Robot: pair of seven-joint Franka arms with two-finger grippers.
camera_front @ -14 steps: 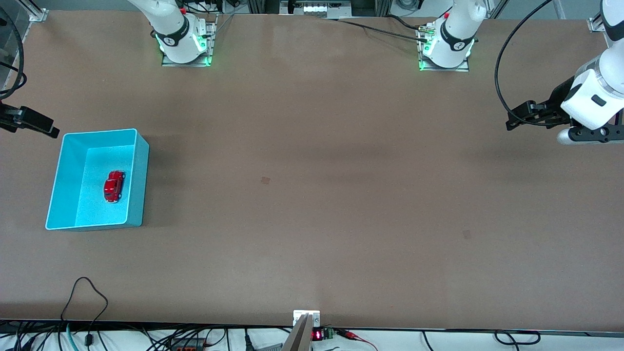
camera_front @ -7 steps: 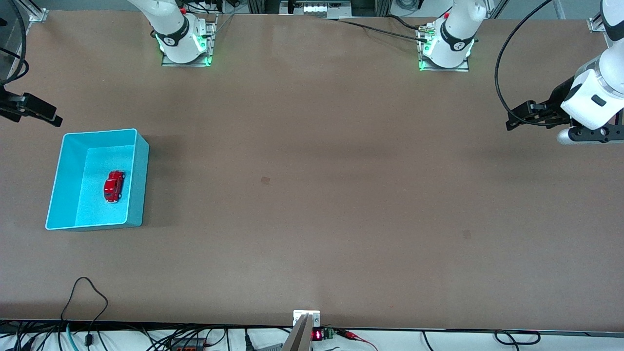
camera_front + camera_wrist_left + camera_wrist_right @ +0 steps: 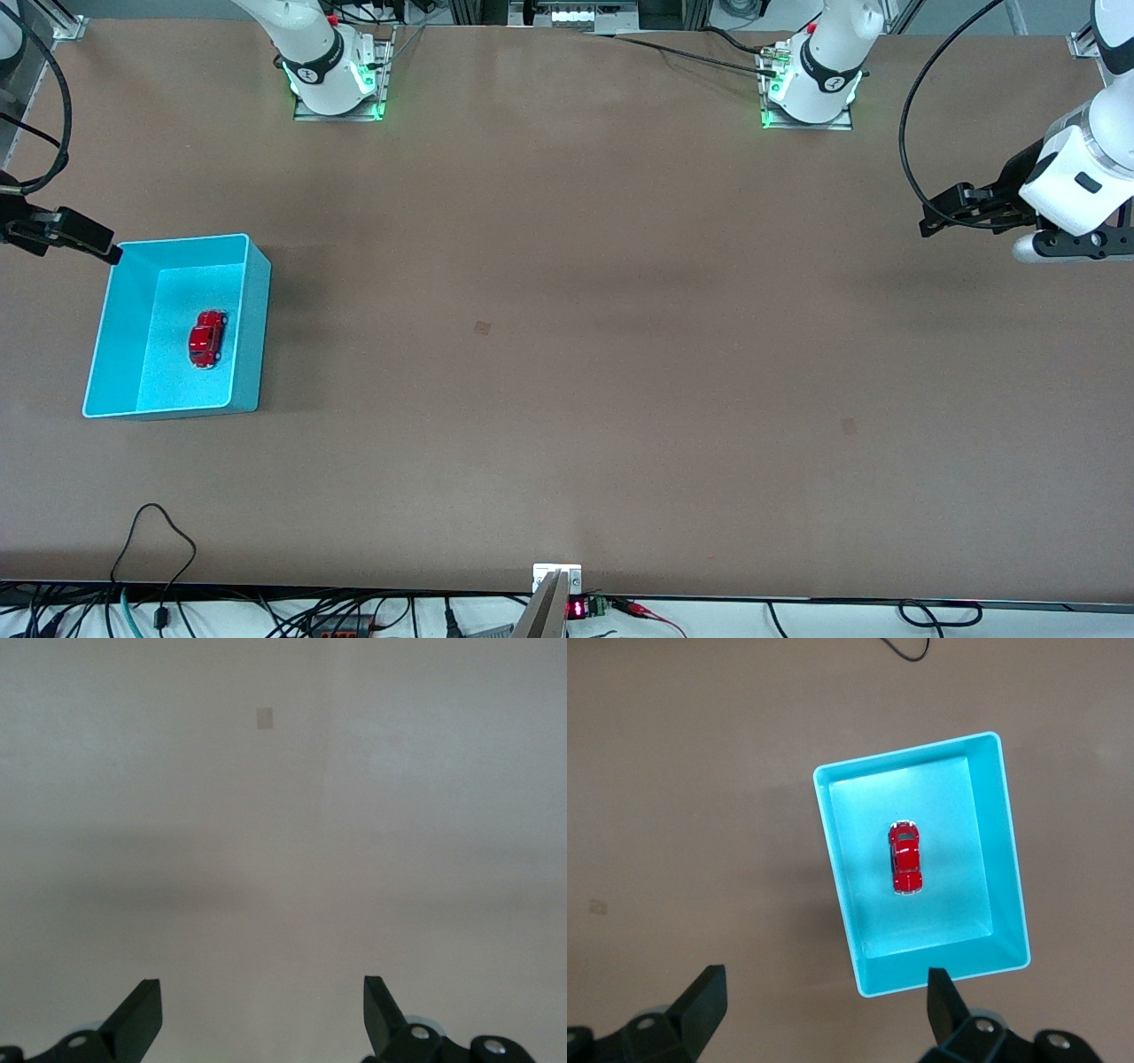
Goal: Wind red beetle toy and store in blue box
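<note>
The red beetle toy [image 3: 206, 338] lies on the floor of the blue box [image 3: 252, 332], which stands on the table toward the right arm's end. The right wrist view shows both from above, the toy [image 3: 904, 858] near the middle of the box [image 3: 840, 868]. My right gripper [image 3: 84, 237] is open and empty, up in the air at the box's corner nearest the arms' bases; in its wrist view [image 3: 824, 979] the jaws stand wide apart. My left gripper [image 3: 939, 213] is open and empty over bare table at the left arm's end and waits [image 3: 261, 985].
The arm bases [image 3: 332, 80] [image 3: 811, 89] stand along the table's edge farthest from the front camera. A small dark mark [image 3: 483, 328] is on the table's middle. Cables [image 3: 155, 540] and a bracket [image 3: 556, 580] lie at the edge nearest the camera.
My right gripper has shifted a little and now hangs closer to the box's corner. The toy, the box and the left arm have not moved.
</note>
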